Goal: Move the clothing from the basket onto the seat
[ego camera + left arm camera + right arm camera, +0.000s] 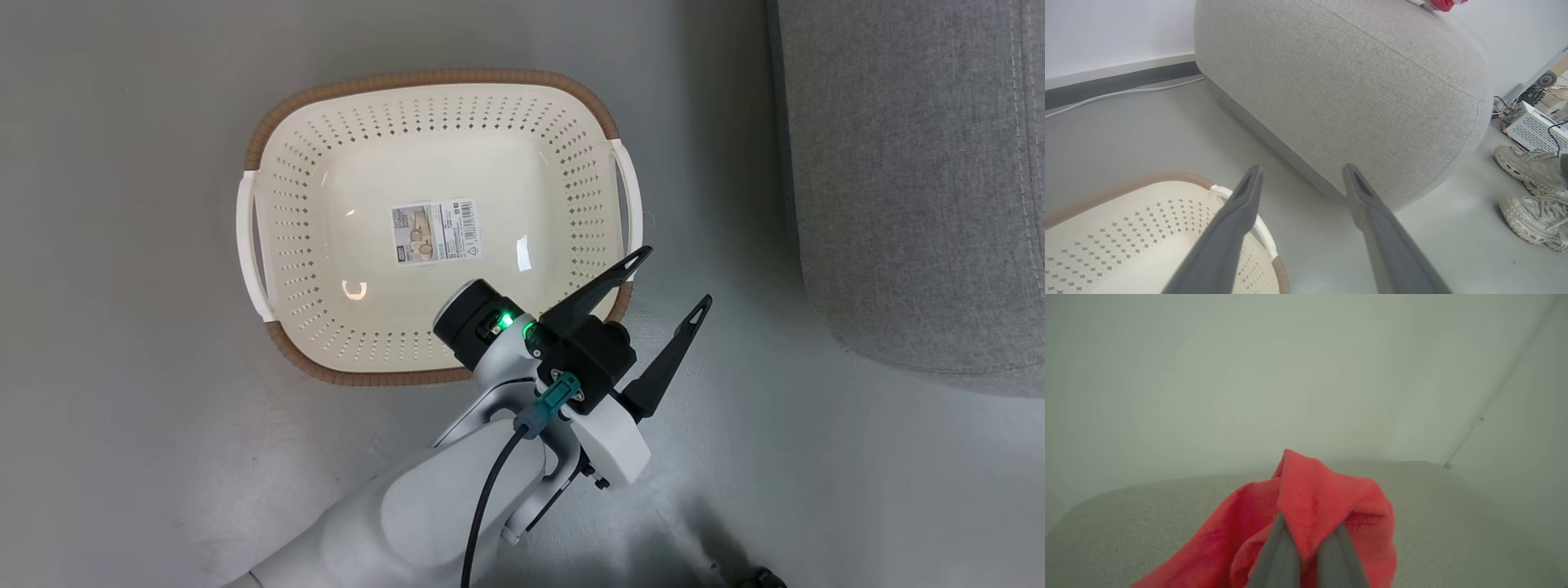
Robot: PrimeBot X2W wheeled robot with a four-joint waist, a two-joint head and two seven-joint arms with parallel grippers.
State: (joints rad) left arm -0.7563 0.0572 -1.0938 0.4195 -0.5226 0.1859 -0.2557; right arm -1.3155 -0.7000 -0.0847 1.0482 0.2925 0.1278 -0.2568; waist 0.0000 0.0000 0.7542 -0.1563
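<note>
Basket (424, 80) label (433, 232) txt illegible; L end effector (674, 277) spread, R end effector (1309, 524) gripping clothing (1331, 490)

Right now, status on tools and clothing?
Left tool open, empty, by the basket. Right tool shut on clothing over the seat. Basket empty; shoes beside seat.

The basket (424, 80) sits on the floor (122, 408), the seat (914, 180) apart to its right. A label (434, 231) lies in the basket's bottom. The left pincer (674, 277) hangs between basket and seat, by the basket's right handle. The clothing (1310, 490) lies on the seat.
</note>
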